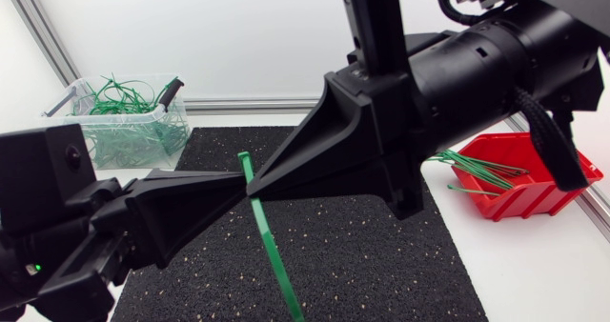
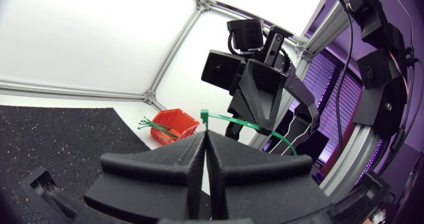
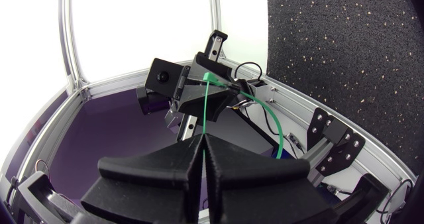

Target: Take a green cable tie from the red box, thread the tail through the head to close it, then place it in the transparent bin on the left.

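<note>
A green cable tie [image 1: 270, 241] hangs above the black mat, its head [image 1: 244, 157] uppermost and its tail curving down toward the front. My left gripper [image 1: 240, 179] comes in from the left and is shut on the tie just under the head. My right gripper [image 1: 259, 191] comes close to it from the right and is shut on the strip beside it. In the left wrist view the tie [image 2: 232, 120] runs from my left gripper [image 2: 204, 136] to the right gripper [image 2: 263, 127]. In the right wrist view the strip [image 3: 206, 108] rises from my right gripper [image 3: 203, 139].
The red box [image 1: 534, 184] with several green ties [image 1: 477, 168] stands at the right, off the mat. The transparent bin [image 1: 105, 136] with a tangle of closed green ties sits at the back left. The black mat [image 1: 381, 255] covers the middle.
</note>
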Robot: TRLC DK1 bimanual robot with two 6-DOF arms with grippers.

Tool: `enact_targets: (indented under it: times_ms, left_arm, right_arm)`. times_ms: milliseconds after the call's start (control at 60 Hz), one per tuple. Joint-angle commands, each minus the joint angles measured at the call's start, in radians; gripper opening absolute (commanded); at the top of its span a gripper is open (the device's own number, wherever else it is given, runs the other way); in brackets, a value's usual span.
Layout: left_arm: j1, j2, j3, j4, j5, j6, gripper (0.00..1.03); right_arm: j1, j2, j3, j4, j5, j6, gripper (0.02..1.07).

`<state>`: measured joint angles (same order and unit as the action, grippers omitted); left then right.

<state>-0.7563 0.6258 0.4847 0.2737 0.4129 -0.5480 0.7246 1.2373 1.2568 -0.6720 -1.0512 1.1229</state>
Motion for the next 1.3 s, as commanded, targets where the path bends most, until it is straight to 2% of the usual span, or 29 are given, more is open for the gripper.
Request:
enact_targets:
  times_ms: [0, 267, 683, 900, 1217, 1267, 1283]
  left_arm:
    - [-0.009, -0.017, -0.024, 0.019, -0.003, 0.017, 0.04]
    - [-0.021, -0.02, -0.015, 0.019, -0.008, 0.028, 0.04]
    - [-0.178, -0.047, -0.005, -0.001, -0.187, 0.146, 0.04]
    - [-0.202, -0.057, 0.012, -0.019, -0.197, 0.158, 0.04]
    - [-0.192, -0.064, 0.012, -0.041, -0.194, 0.161, 0.04]
    - [-0.186, -0.061, 0.012, -0.053, -0.178, 0.161, 0.04]
    - [-0.184, -0.061, 0.012, -0.053, -0.177, 0.161, 0.04]
  right_arm:
    - [-0.005, 0.014, -0.014, 0.012, -0.007, 0.018, 0.07]
    - [-0.014, 0.033, -0.023, 0.023, -0.012, 0.017, 0.07]
    - [-0.051, 0.051, -0.02, 0.014, -0.012, 0.018, 0.07]
    - [-0.065, 0.079, -0.011, 0.011, -0.012, 0.018, 0.07]
    - [-0.059, 0.091, -0.013, 0.025, -0.003, 0.017, 0.08]
    - [-0.054, 0.088, -0.013, 0.031, -0.003, 0.014, 0.1]
    - [-0.051, 0.083, -0.013, 0.034, -0.003, 0.014, 0.14]
